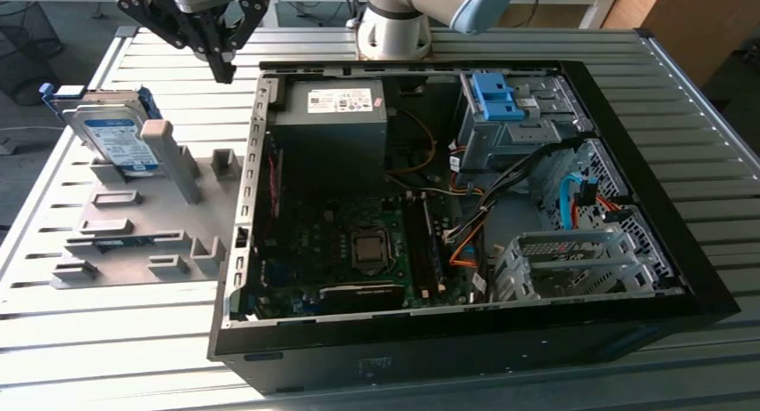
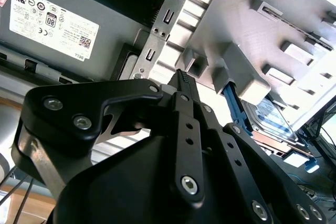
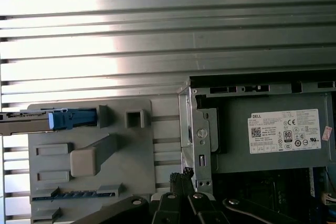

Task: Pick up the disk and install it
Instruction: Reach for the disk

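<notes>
The disk (image 1: 116,137) stands on edge in a slot at the far end of a grey holder plate (image 1: 142,224), on the exterior view's left. It is silver with a white-and-blue label and a blue frame. My gripper (image 1: 222,73) hangs above the table between the disk and the open computer case (image 1: 475,215), to the disk's right and clear of it. Its fingers are shut with nothing between them. In the second wrist view the fingertips (image 2: 181,75) meet in front of the holder plate, with the disk (image 2: 273,115) beyond. The first wrist view shows the disk (image 3: 31,119) edge-on.
The case holds a dark grey power supply box (image 1: 327,117) with a white sticker, a motherboard (image 1: 356,242), a bare blue bracket (image 1: 493,95) in the drive bay and metal cages (image 1: 570,264). The grey upright posts (image 1: 178,162) on the plate stand beside the disk. The ribbed metal table (image 1: 95,340) surrounds everything.
</notes>
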Controlling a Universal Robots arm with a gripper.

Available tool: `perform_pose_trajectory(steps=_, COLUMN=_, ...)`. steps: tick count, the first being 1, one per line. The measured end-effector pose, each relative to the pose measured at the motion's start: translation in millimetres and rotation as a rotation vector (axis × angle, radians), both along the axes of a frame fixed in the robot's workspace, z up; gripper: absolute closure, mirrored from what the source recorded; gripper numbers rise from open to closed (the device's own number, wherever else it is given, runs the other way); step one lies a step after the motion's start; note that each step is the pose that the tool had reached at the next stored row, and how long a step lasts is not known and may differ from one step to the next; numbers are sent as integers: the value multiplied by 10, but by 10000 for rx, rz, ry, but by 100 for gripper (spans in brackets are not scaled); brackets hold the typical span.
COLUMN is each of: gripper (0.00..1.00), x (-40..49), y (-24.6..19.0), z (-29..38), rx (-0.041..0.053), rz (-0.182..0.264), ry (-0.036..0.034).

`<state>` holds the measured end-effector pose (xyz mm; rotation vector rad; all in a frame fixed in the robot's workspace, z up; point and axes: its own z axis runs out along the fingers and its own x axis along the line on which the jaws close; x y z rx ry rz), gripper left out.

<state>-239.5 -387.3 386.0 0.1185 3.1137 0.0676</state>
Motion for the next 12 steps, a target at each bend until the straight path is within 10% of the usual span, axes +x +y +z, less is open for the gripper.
perform_pose_trajectory(steps=12, gripper=89, x=-198, y=60, z=-6, rx=-1, rz=-6, ry=1)
